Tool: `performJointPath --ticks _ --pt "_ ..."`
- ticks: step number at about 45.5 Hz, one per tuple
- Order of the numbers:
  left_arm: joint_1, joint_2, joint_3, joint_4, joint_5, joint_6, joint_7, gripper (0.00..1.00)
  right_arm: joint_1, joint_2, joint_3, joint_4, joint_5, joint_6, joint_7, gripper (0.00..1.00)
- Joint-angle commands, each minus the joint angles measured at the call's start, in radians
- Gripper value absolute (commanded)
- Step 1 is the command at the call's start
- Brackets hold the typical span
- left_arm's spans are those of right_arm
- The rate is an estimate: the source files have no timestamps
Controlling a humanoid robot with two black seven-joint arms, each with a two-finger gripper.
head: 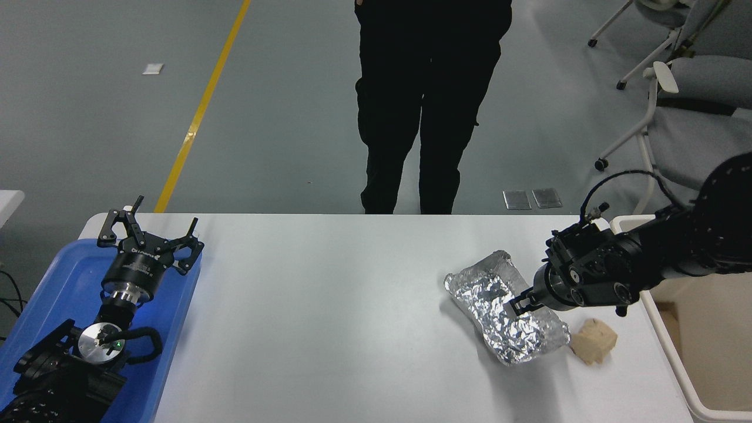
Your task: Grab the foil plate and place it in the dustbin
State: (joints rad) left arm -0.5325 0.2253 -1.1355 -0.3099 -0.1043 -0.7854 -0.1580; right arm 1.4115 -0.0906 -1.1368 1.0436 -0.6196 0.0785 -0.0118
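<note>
The foil plate (pixel 505 305), a crinkled silver oblong tray, lies on the white table right of centre, running from upper left to lower right. My right gripper (pixel 519 303) comes in low from the right edge and sits open at the plate's right rim, its tips over the foil. The dustbin (pixel 674 352) is a cream bin at the table's right end, and my right arm partly covers its far side. My left gripper (pixel 150 230) is parked open over the blue tray at the lower left.
A small tan crumpled paper lump (pixel 594 341) lies just right of the plate's lower end. A blue tray (pixel 53 282) sits at the left. A person in black (pixel 432 106) stands at the far side. An office chair (pixel 687 88) is at the upper right.
</note>
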Motion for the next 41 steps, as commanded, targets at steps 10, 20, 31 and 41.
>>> performJointPath --ticks 10,20,31,41 --pt "-0.001 0.0 0.0 0.0 0.0 0.0 0.0 0.99 -0.186 0.071 -0.006 -0.266 -0.029 -0.062 0.001 0.75" --pt "-0.001 0.0 0.0 0.0 0.0 0.0 0.0 0.99 -0.154 0.062 -0.009 -0.266 -0.022 -0.071 0.003 0.76" --pt "-0.001 0.0 0.0 0.0 0.0 0.0 0.0 0.99 -0.088 0.034 -0.014 -0.204 -0.02 -0.071 0.006 0.76" --pt "-0.001 0.0 0.0 0.0 0.0 0.0 0.0 0.99 -0.129 0.026 -0.037 -0.246 -0.023 -0.071 0.004 0.76"
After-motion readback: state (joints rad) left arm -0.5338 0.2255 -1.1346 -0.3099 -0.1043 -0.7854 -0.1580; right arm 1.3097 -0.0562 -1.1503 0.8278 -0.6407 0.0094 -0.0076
